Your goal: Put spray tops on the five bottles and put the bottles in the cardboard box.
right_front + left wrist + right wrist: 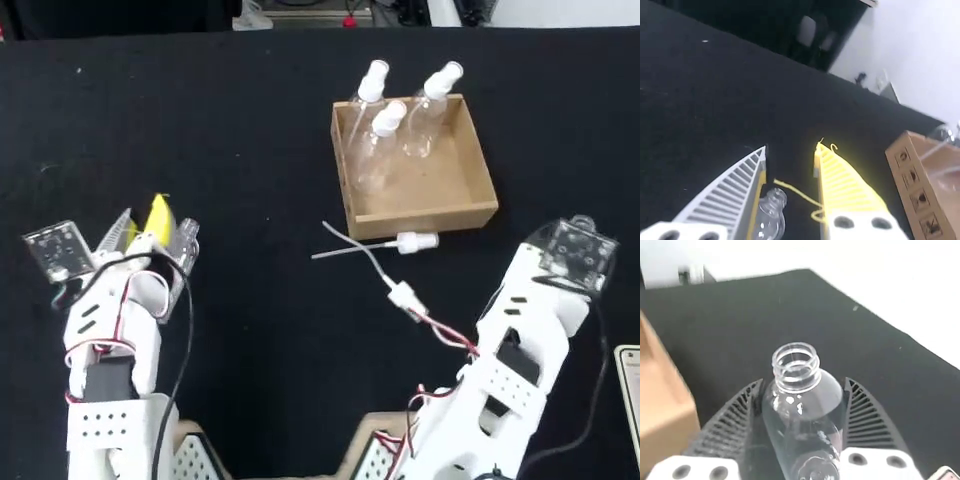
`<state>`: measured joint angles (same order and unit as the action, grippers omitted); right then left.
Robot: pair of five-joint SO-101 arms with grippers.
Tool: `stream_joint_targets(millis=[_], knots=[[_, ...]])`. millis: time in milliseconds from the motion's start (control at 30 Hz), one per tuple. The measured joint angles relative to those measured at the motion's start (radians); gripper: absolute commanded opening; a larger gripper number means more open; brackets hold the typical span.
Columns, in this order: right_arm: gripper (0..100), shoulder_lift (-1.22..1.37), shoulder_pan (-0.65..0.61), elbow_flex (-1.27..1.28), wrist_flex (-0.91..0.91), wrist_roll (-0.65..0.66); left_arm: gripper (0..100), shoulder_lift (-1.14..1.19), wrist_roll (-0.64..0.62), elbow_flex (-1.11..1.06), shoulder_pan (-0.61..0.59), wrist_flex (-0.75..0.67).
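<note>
Clamped in my right pincer (803, 381), a bare-necked bottle (800, 405) points its open mouth away from the wrist. Both loose tops lie on the tabletop (250, 330) off to this pincer's left, nearer it than my left pincer (791, 146). The first spray top (416, 241) is just beside the cardboard box (420, 213), its tube lying along the front wall. The other spray top (403, 295) is closer to my base, its tube slanting boxward. My left pincer does not grip the second bottle (771, 212), which lies on the tabletop below it.

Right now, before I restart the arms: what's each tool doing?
Left tool: open, an uncapped bottle on the table below it, not gripped.
Right tool: closed on a second uncapped bottle.
</note>
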<state>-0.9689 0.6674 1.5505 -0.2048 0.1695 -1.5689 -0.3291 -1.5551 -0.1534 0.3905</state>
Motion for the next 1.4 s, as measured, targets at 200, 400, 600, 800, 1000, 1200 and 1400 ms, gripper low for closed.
stream_joint_targets(millis=[200,400,600,800,1000,1200,1400], knots=[[15.9,0.000,0.000,0.008,-0.029,-0.186,16,0.002,0.006,-0.008,0.011,0.000],[15.9,0.000,0.000,0.006,-0.032,-0.233,16,0.002,0.006,-0.008,0.011,0.000],[15.9,0.040,0.000,-0.180,0.054,-0.235,16,0.002,0.006,-0.008,0.011,0.000],[15.9,0.433,0.002,-0.310,0.077,-0.242,16,0.002,0.008,-0.008,0.012,0.000],[15.9,0.618,0.002,-0.293,-0.173,-0.242,16,0.002,0.008,-0.008,0.012,0.000],[16.2,0.733,0.002,-0.282,-0.322,-0.242,16,0.002,0.008,-0.008,0.012,0.000],[16.3,0.772,0.002,-0.284,-0.359,-0.242,16,0.002,0.008,-0.008,0.012,0.000]])
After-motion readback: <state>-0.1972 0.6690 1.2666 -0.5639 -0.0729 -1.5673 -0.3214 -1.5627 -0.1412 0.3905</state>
